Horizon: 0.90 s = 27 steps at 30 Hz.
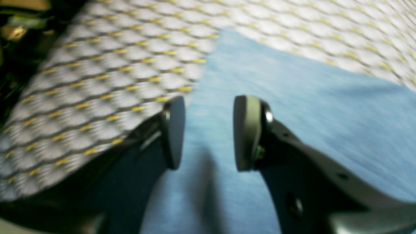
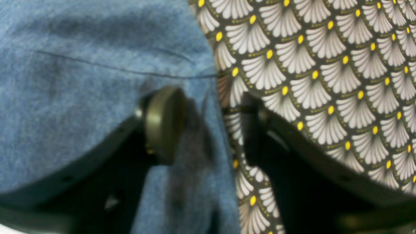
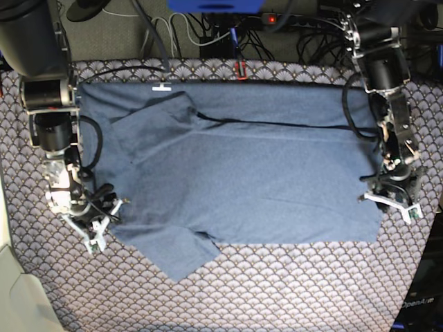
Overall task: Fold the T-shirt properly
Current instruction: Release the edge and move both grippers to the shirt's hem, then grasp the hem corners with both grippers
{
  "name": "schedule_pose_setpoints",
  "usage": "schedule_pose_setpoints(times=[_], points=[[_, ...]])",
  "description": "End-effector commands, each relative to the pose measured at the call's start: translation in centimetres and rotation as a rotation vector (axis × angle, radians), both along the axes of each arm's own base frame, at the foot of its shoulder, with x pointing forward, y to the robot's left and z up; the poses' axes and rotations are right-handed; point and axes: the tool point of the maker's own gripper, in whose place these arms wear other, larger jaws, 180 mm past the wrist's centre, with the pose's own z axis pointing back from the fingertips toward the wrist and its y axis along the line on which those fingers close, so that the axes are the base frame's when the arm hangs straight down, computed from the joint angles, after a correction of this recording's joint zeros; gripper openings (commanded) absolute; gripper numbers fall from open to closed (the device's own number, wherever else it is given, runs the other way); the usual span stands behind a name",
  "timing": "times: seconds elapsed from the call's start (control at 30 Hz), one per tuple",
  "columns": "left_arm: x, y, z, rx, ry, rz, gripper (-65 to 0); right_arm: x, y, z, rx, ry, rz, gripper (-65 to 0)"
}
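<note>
The slate-blue T-shirt (image 3: 242, 173) lies spread flat on the fan-scale tablecloth (image 3: 277, 290), with one sleeve (image 3: 183, 256) pointing toward the near edge and a small white label (image 3: 162, 87) at the far edge. My right gripper (image 3: 97, 225) sits low at the shirt's left edge. In the right wrist view its jaws (image 2: 208, 126) straddle that edge: one pad (image 2: 164, 123) rests over the blue T-shirt (image 2: 81, 81), the other over the tablecloth (image 2: 325, 65). My left gripper (image 3: 394, 200) hangs at the shirt's right edge. In the blurred left wrist view it (image 1: 208, 133) stands open above the T-shirt (image 1: 292, 97).
A thin dark line (image 3: 277, 124) runs across the shirt's upper part. Cables and a power strip (image 3: 277, 21) lie beyond the far edge of the table. A white surface (image 3: 14, 297) borders the near left corner. Patterned tablecloth (image 1: 113, 65) surrounds the shirt.
</note>
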Motion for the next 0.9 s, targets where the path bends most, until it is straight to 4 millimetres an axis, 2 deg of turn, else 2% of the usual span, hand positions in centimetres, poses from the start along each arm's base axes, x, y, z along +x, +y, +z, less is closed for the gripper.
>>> schedule_pose_setpoints(times=[0.0, 0.1, 0.13, 0.3, 0.5, 0.6, 0.73, 0.87], points=[[1.3, 0.5, 2.4, 0.023, -0.067, -0.002, -40.2, 1.4, -0.6, 1.9, -0.011, -0.044, -0.006, -45.6], [2.3, 0.5, 3.7, 0.03, -0.096, -0.003, -40.2, 1.4, -0.7, 1.9, -0.013, -0.044, -0.007, -61.6], [2.7, 0.6, 3.9, 0.026, -0.102, 0.0, -40.2, 1.4, -0.6, 1.9, -0.012, -0.044, -0.006, -65.0], [4.4, 1.5, 2.5, -0.015, -0.053, 0.021, -40.2, 1.4, -0.5, 1.8, -0.015, -0.042, -0.001, -65.0], [6.3, 2.3, 2.1, -0.028, -0.087, 0.046, -40.2, 1.3, -0.5, 1.7, -0.017, -0.036, -0.001, -65.0], [6.3, 3.5, 1.3, -0.021, -0.087, 0.069, -40.2, 1.2, -0.5, 1.6, -0.018, -0.034, -0.001, -65.0], [6.9, 3.6, 0.3, -0.044, -0.084, 0.085, -40.2, 1.2, -0.5, 1.6, -0.018, -0.034, -0.001, -65.0], [7.3, 4.2, 0.2, -0.031, -0.125, 0.107, -40.2, 1.2, -0.4, 1.6, -0.018, -0.034, 0.0, -65.0]])
